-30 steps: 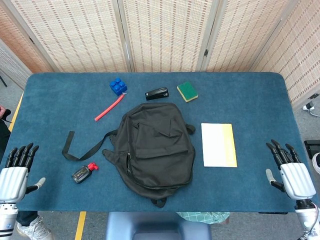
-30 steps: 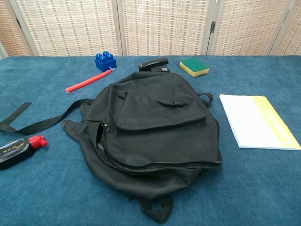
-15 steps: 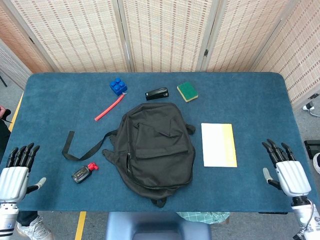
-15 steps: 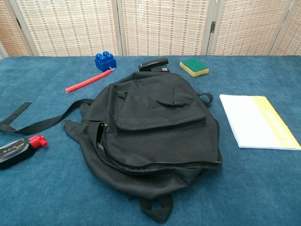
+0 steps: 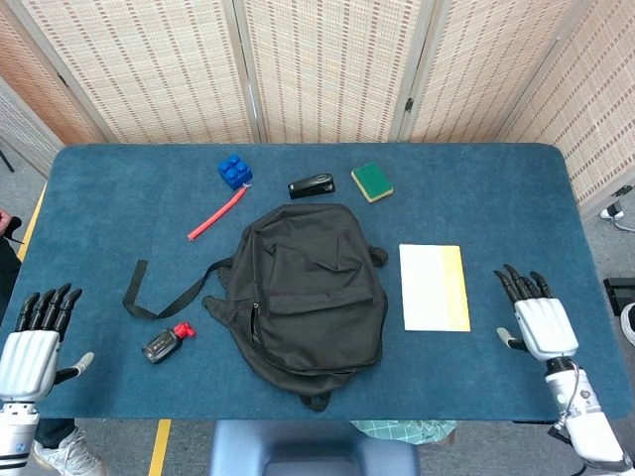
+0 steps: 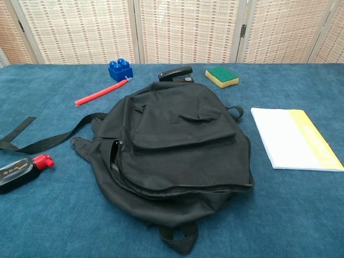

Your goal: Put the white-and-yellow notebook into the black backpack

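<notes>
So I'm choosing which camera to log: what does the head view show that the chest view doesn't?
Only the head view shows the left robot hand and right robot hand, both empty with fingers apart, and the table's near edge. The chest view adds no objects, only a lower, closer angle. Both show the black backpack, white-and-yellow notebook, blue brick, red pen, stapler, sponge and small red-capped bottle.

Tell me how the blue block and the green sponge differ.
The blue block is all blue with studs on top; the green sponge is flat, green over a yellow layer. The block sits left of the black stapler, the sponge right of it. Both lie untouched behind the backpack.
</notes>
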Tool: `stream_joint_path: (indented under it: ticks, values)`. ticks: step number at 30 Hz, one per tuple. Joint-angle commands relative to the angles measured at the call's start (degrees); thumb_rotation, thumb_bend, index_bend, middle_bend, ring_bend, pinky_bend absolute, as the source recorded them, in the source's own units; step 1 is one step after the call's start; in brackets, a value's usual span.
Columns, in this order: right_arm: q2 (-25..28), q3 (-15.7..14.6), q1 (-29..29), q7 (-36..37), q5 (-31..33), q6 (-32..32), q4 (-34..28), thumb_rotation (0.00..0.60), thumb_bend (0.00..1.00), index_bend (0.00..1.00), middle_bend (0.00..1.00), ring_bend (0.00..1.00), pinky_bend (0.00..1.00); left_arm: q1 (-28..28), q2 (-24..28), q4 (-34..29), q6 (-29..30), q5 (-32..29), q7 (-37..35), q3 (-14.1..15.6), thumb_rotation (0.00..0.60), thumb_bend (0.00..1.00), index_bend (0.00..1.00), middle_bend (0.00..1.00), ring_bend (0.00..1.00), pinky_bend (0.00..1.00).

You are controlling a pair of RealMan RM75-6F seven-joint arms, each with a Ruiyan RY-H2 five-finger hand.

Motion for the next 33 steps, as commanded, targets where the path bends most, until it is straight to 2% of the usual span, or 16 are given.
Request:
stream_joint_path:
  ticks: [1,14,33]
  values:
    - [-3.19,0.85,2.66,-1.45,1.61,-3.55,3.2,0.6,0.15,0.0,0.04,0.1,0.08,-0.12,0.11,-0.3,-0.17,0.05,0.05,0.01,0.6,0.21,0.06,0.07,0.08,0.0]
    - [-11.59,0.85,8.14,-1.76,2.43,-9.8,15.37,0.6,0.13,0.0,0.03,0.09,0.05,0.26,0.81,-0.99,0.18,-0.29,-0.7,0.02,0.6,0.21,0.06,0.07,0.08,0.0]
    - [-16.41,0.59,10.9,1.15,3.79,-13.52,25.08,0.6,0.13,0.0,0.03,0.08,0.05,-0.21,0.35,-0.84,-0.67,0.18,-0.96,0.32,0.6,0.21,0.06,0.07,0.08,0.0]
